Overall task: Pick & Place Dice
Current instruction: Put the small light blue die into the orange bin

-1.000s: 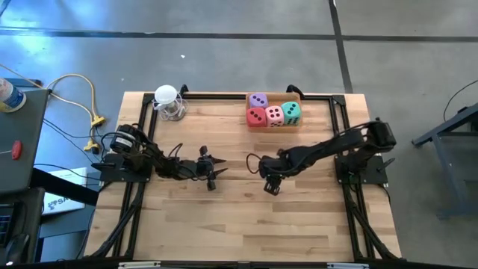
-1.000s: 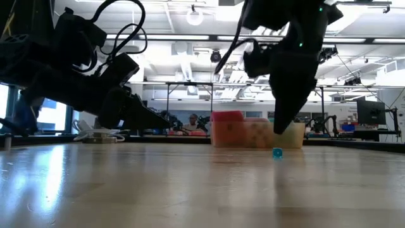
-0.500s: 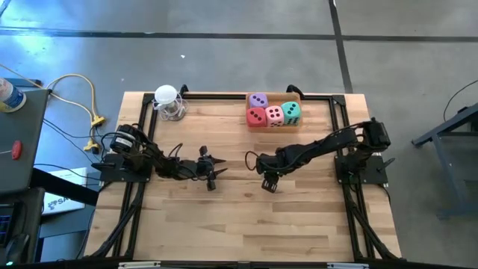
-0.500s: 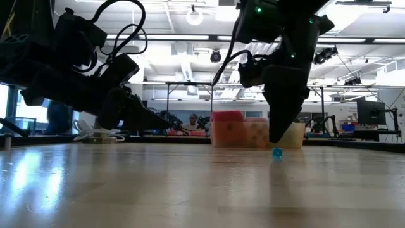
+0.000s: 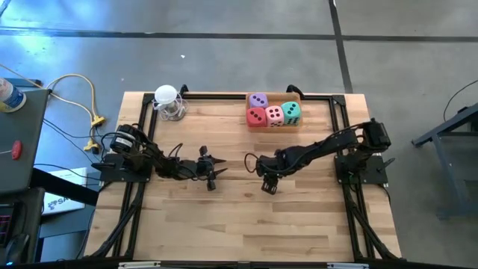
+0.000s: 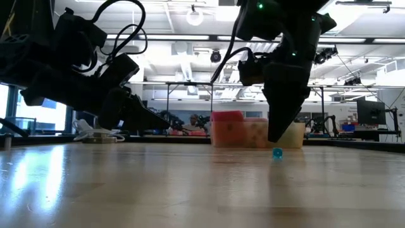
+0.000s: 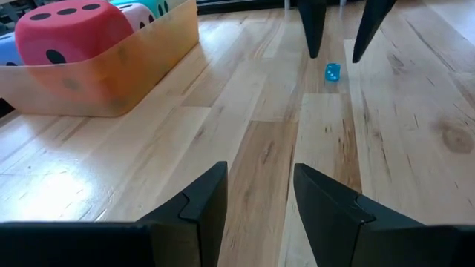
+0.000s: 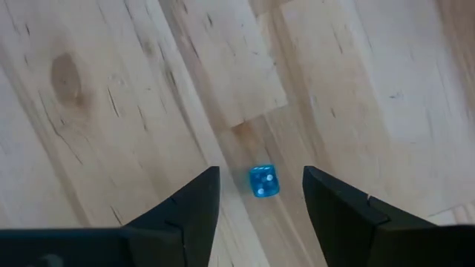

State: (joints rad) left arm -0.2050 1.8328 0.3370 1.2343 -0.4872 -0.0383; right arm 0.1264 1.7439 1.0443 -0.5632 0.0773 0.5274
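Four large dice sit in a translucent orange tray at the table's far edge: red, purple, pink and teal-green. The red die also shows in the left wrist view. A tiny blue cube with white pips lies on the bare wood at mid-table. My right gripper hangs open just above it, pointing down, one finger on either side, touching nothing. My left gripper is open, low over the table's left half, pointing toward the right.
A small clear and white object stands near the far left corner. Black frame rails run along the table's edges. Bare wood spreads over the near half. The room shows beyond the far edge in the low view.
My right gripper has moved a little toward the table's left and slightly down, coming over the tiny blue cube. It has stayed open. The cube and the large dice have kept their places.
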